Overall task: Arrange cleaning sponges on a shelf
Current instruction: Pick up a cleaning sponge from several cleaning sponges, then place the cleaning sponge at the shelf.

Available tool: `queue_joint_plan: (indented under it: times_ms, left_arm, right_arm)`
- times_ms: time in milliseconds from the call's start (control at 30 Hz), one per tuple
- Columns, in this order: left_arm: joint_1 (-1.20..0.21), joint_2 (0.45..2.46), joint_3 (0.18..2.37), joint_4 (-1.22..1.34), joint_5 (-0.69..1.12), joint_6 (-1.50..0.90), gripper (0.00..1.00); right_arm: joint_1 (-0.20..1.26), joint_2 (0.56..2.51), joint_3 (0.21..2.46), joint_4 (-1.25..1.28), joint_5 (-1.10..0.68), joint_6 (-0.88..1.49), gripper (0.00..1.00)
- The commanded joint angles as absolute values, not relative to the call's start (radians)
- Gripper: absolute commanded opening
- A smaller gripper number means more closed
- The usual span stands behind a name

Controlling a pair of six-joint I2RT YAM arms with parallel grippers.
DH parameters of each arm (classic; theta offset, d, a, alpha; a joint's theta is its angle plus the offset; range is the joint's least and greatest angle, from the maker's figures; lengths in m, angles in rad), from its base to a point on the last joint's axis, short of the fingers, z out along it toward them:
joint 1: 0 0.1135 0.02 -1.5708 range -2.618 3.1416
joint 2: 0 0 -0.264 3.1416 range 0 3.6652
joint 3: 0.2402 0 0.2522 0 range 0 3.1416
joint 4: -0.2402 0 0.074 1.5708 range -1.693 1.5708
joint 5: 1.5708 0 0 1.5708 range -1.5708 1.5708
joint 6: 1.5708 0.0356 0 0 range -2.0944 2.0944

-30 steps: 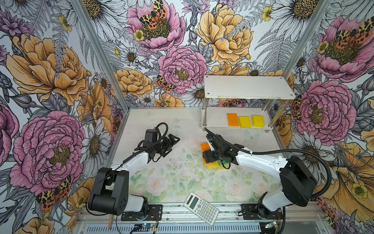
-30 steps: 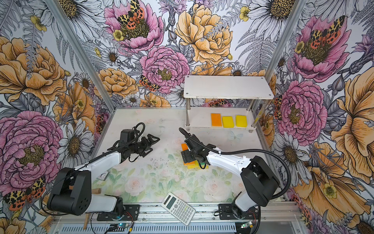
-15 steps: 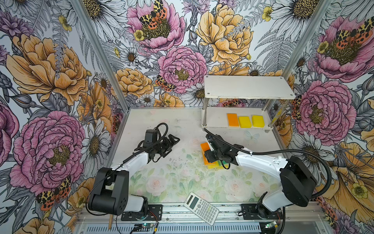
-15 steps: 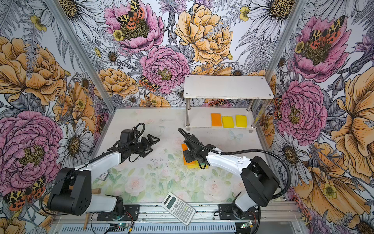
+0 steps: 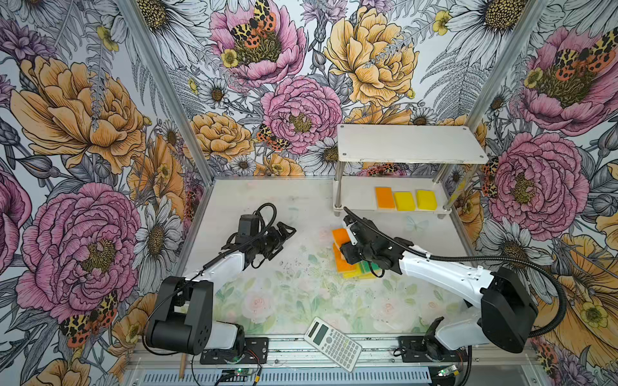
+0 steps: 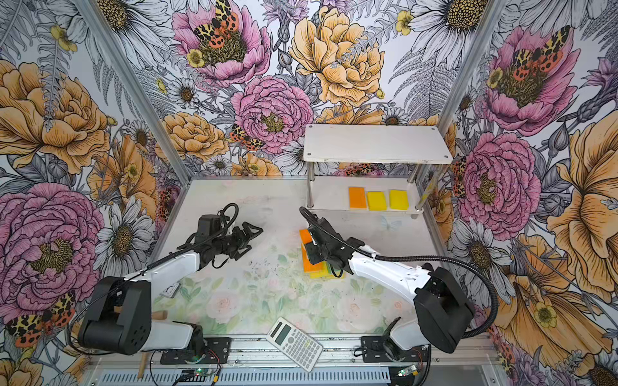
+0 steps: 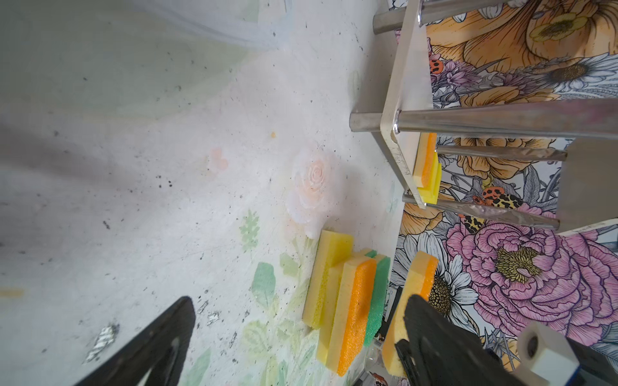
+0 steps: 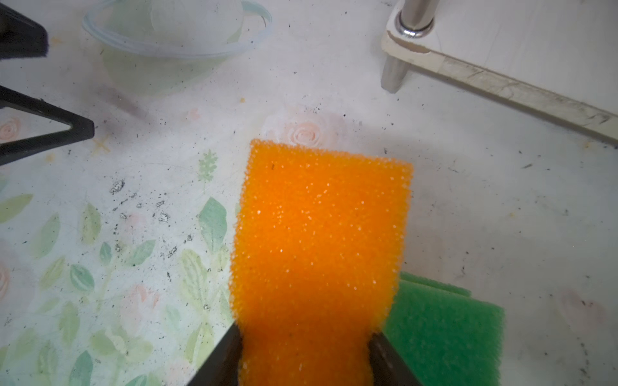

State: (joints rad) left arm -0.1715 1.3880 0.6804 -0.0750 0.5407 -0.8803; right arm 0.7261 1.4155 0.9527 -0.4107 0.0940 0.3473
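Observation:
My right gripper [image 8: 304,354] is shut on an orange sponge [image 8: 321,234], pinching its near end so the foam bulges between the jaws. In both top views this sponge [image 5: 340,235] [image 6: 305,235] hangs just above a pile of sponges [image 5: 351,267] on the table: orange, yellow and green-topped [image 7: 378,294]. The shelf [image 5: 408,143] stands at the back right. Its lower board carries an orange sponge [image 5: 384,198] and two yellow ones [image 5: 404,200] [image 5: 426,199]; its top board is bare. My left gripper [image 5: 287,232] [image 7: 300,300] stands open left of the pile, holding nothing.
A white calculator [image 5: 332,339] lies at the table's front edge. The shelf's metal posts [image 7: 468,122] rise close behind the pile. Floral walls close in the left, back and right sides.
The right jaws have closed in on the orange sponge and raised it slightly off the pile. The left arm has not moved.

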Motion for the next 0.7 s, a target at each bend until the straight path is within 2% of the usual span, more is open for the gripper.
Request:
queue_joint_plan:
  times_ms: [0,233,667]
  left_arm:
    - [-0.163,1.399,0.679,-0.043,0.544,-0.865,0.99]
    - [-0.157,1.420,0.693,-0.039,0.555,-0.862,0.99]
    - [-0.151,1.441,0.715,-0.036,0.574,-0.859,0.99]
  right_arm:
    - [0.694,1.359,0.974,-0.387,0.112,0.339,0.52]
    - [0.571,1.334,0.976,-0.363,0.087,0.319,0.52]
    - [0.385,1.459,1.030,-0.205,0.068,0.265,0.53]
